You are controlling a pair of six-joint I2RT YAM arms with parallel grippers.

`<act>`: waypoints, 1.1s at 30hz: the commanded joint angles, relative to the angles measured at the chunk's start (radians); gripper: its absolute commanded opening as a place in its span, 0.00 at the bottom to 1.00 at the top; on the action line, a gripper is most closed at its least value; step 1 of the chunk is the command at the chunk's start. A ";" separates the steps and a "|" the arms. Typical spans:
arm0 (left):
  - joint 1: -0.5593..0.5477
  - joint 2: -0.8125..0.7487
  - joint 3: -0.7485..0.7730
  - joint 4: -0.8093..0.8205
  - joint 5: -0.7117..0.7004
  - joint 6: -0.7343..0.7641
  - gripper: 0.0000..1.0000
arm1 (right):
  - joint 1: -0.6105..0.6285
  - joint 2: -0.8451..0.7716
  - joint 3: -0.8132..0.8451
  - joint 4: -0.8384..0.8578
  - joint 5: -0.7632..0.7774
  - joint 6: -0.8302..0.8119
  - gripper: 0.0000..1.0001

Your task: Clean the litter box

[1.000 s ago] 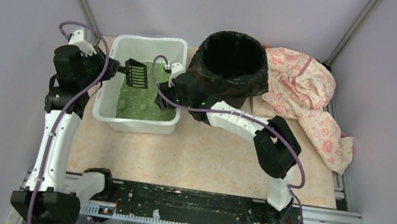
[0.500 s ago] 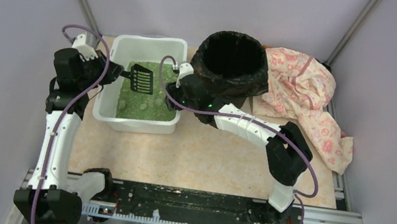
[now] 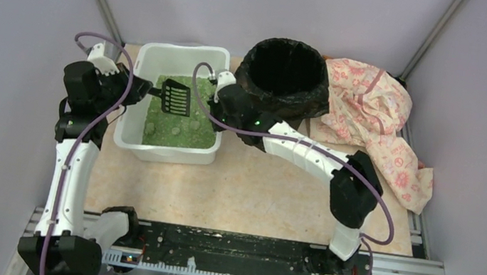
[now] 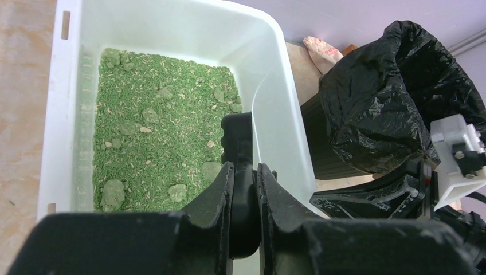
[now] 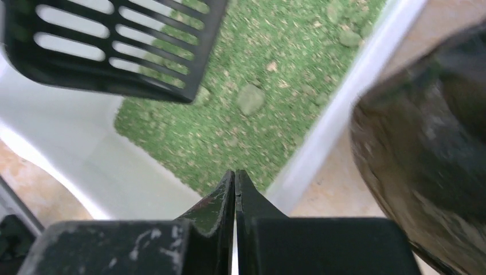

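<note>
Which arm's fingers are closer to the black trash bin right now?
Right. The right fingers hang over the litter box wall beside the bin; the left fingers hold the scoop at the box's far side.

- Litter box (image 3: 165,152): white rectangular tub with rounded corners, standing upright just left of the black-bagged bin (image 3: 285,78).
- Green granular litter (image 3: 192,127) covers its floor, with several clumps (image 4: 113,193).

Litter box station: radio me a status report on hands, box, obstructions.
Left hand shut on scoop. Right hand shut, empty, close beside scoop. Litter box holds clumps. Bin alongside.
</note>
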 commanded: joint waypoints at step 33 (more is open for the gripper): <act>0.013 0.157 0.072 0.079 -0.042 -0.031 0.00 | 0.002 -0.327 -0.287 0.155 -0.115 0.050 0.00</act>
